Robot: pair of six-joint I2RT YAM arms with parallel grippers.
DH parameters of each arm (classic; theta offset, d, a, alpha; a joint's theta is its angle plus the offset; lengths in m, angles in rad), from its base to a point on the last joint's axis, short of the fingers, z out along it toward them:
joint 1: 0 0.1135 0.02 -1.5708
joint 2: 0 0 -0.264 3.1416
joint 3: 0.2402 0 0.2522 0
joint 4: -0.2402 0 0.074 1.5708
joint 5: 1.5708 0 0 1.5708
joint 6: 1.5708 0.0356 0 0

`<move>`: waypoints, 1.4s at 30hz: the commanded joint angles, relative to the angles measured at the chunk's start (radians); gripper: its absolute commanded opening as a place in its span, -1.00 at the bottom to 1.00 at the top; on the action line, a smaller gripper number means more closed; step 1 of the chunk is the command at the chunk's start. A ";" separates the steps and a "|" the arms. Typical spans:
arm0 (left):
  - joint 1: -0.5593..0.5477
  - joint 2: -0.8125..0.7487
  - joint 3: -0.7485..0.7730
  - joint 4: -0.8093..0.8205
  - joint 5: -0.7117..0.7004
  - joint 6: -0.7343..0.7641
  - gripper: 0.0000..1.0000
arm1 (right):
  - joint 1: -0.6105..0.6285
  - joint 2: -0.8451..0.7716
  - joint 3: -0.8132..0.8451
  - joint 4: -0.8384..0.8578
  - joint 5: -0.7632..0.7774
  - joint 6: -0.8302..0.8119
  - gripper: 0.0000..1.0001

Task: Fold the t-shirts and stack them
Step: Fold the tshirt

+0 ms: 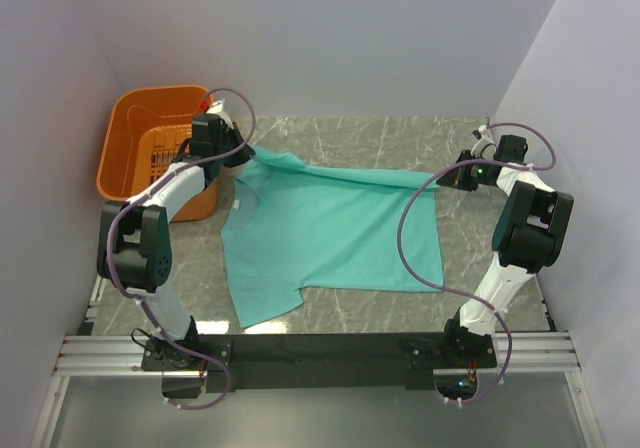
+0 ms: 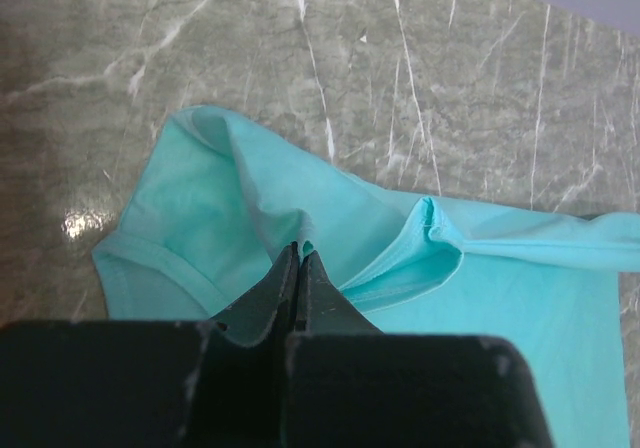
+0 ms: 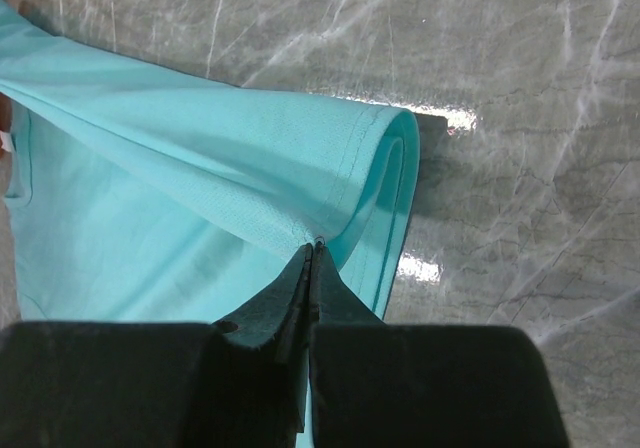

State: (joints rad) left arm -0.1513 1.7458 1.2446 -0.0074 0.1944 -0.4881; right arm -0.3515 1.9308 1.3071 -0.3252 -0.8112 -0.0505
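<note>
One teal t-shirt (image 1: 330, 230) lies on the marble table, its far edge lifted and stretched between both arms. My left gripper (image 1: 243, 156) is shut on the shirt's far left corner, by a sleeve (image 2: 190, 208); a nub of cloth shows between its tips (image 2: 301, 249). At the far right, my right gripper (image 1: 440, 181) is shut on the shirt's hem corner (image 3: 385, 158), the fabric folded double there and pinched at the tips (image 3: 314, 245). The near sleeve (image 1: 262, 303) lies flat toward the table's front.
An orange plastic basket (image 1: 127, 128) stands at the far left corner, just behind the left arm. Grey walls enclose the table on three sides. Bare marble (image 1: 400, 133) shows beyond the shirt, and the arm rail (image 1: 320, 353) runs along the near edge.
</note>
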 commanded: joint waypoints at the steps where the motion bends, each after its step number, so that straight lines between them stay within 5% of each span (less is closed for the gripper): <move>1: 0.002 -0.054 -0.008 -0.017 0.002 0.034 -0.99 | -0.012 -0.015 0.026 0.000 0.009 -0.012 -1.00; 42: -0.045 0.031 0.021 -0.105 -0.112 0.074 -0.99 | 0.000 0.014 0.031 -0.064 -0.005 -0.061 -1.00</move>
State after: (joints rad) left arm -0.1917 1.7718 1.2259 -0.1036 0.1036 -0.4374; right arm -0.3515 1.9369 1.3079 -0.3840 -0.8059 -0.0925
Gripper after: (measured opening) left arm 0.013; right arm 0.004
